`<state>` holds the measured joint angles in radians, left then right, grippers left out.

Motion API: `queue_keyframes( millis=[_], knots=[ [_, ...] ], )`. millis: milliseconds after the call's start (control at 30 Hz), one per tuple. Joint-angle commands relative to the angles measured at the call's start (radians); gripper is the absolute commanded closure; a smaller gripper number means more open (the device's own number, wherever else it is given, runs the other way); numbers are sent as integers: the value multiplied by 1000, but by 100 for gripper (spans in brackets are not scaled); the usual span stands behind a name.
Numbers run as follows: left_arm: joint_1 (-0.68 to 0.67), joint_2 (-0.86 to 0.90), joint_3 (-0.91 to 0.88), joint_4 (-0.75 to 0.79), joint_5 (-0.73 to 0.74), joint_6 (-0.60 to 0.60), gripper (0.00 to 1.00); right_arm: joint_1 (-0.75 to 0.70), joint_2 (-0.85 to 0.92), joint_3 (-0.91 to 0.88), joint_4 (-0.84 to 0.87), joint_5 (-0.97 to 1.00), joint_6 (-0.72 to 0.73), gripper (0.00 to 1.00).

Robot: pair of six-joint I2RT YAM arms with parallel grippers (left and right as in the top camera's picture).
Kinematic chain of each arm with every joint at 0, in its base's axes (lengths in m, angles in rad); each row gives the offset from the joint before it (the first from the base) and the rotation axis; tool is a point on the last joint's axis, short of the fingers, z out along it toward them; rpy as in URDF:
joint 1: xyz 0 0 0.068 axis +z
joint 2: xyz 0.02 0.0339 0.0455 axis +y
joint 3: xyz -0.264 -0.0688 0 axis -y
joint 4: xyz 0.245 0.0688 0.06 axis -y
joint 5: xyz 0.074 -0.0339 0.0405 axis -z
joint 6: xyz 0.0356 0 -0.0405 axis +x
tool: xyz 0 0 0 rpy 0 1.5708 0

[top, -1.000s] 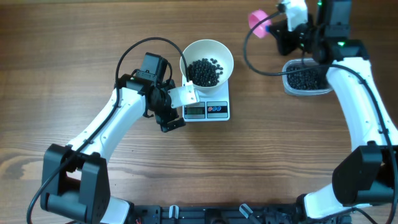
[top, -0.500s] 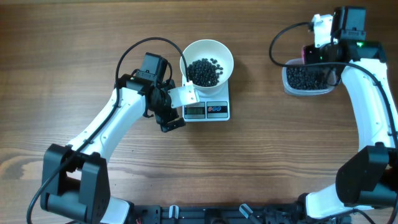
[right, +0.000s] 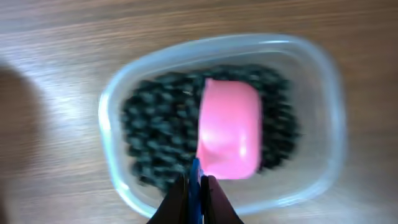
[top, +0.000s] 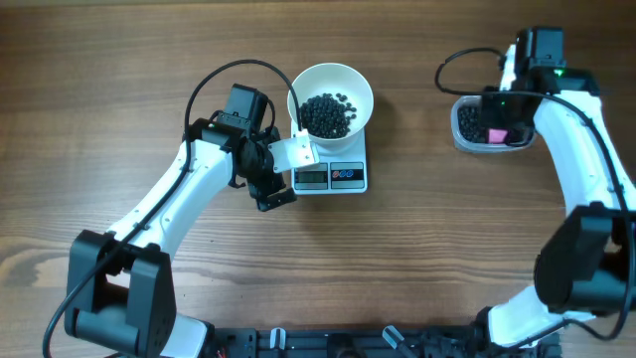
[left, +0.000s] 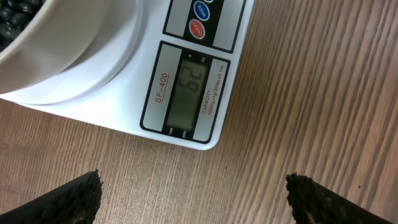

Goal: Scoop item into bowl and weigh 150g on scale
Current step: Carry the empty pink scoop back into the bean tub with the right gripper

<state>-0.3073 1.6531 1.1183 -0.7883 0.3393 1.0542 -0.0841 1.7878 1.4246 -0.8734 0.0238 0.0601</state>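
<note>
Pink scoop [right: 229, 127] now down over small black pellets [right: 158, 130] in tub [right: 109, 106], right jaws tight on it, left jaws wide apart.

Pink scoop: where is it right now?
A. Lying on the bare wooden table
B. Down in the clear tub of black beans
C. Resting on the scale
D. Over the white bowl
B. The right wrist view shows the pink scoop down among the black pellets inside the clear tub, with the right gripper closed on its handle.
</note>
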Motion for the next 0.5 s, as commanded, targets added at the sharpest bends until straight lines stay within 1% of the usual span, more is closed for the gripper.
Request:
queue_keyframes(
  millis=[0, 67, 133, 233, 300, 400, 467],
  knots=[
    [3, 12, -5, -1, 19, 16, 0, -3, 56, -23, 23, -167, 17, 96],
    [2, 12, -5, -1, 19, 16, 0, -16, 56, -23, 74, -175, 18, 96],
    [3, 12, -5, 0, 19, 16, 0, -45, 56, -23, 122, -260, 19, 96],
    [2, 12, -5, -1, 19, 16, 0, -90, 56, -23, 138, -390, 20, 96],
    [2, 12, -5, -1, 19, 16, 0, -103, 57, -23, 112, -407, 22, 96],
    [3, 12, -5, 0, 19, 16, 0, -103, 57, -23, 8, -426, 22, 96],
    [2, 12, -5, -1, 19, 16, 0, -103, 57, -24, -30, -428, 21, 96]
  ],
)
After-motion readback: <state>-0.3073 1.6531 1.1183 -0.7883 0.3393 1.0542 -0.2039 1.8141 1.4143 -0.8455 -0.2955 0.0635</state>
